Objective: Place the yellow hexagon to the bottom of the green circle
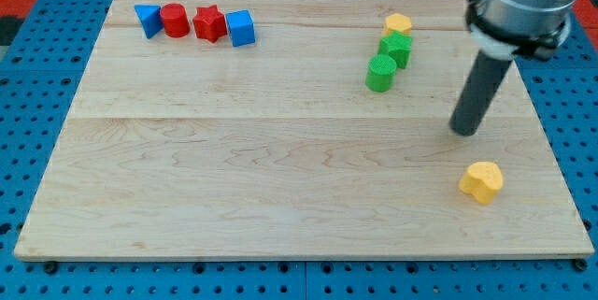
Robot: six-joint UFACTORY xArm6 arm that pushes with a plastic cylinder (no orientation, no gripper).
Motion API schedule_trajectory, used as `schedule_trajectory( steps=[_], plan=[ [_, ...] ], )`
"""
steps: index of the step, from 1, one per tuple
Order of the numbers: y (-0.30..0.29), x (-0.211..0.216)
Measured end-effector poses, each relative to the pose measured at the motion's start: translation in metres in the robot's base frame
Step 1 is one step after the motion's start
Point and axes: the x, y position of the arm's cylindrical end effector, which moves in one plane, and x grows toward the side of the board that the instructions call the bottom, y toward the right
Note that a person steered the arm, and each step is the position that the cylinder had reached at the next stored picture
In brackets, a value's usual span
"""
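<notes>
While the wooden board (280, 150) fills most of the view, the working area for this step is its right half. My tip (464, 132) is a bare rod end with nothing to spread or press together; it is moving over open wood and touches no block.

Two yellow blocks are present. One sits near the view's top (398, 24), touching or just beside the green star-like block (396, 50); its outline reads as roughly hexagonal. The other yellow block (481, 182) lies near the view's bottom right, and its shape looks more like a heart, though this is not certain. The yellow hexagon is therefore judged to be the upper one.

The green circle (380, 73) stands just below and to the left of the green star-like block, the three forming a short diagonal column.

Governing relation: the yellow hexagon lies up and to the left of my tip, well apart, with the two green blocks between it and the target spot below the green circle. A straight downward push would drive it into the green blocks. In my judgement, the hexagon must be routed around the column, which calls for approaching it from the view's top.

A row of two blue blocks (241, 28) and two red blocks (208, 22) at the view's top left is not involved.
</notes>
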Motion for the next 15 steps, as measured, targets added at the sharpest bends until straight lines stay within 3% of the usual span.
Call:
schedule_trajectory(
  steps=[1,2,3,4,5,7,9,12,15],
  plan=[
    [0.056,-0.054],
    [0.066,-0.129],
    [0.053,-0.199],
    [-0.009,-0.217],
    [-0.036,-0.213],
    [0.007,-0.203],
    [-0.051,-0.191],
    [-0.158,-0.126],
    [-0.175,-0.002]
  ],
)
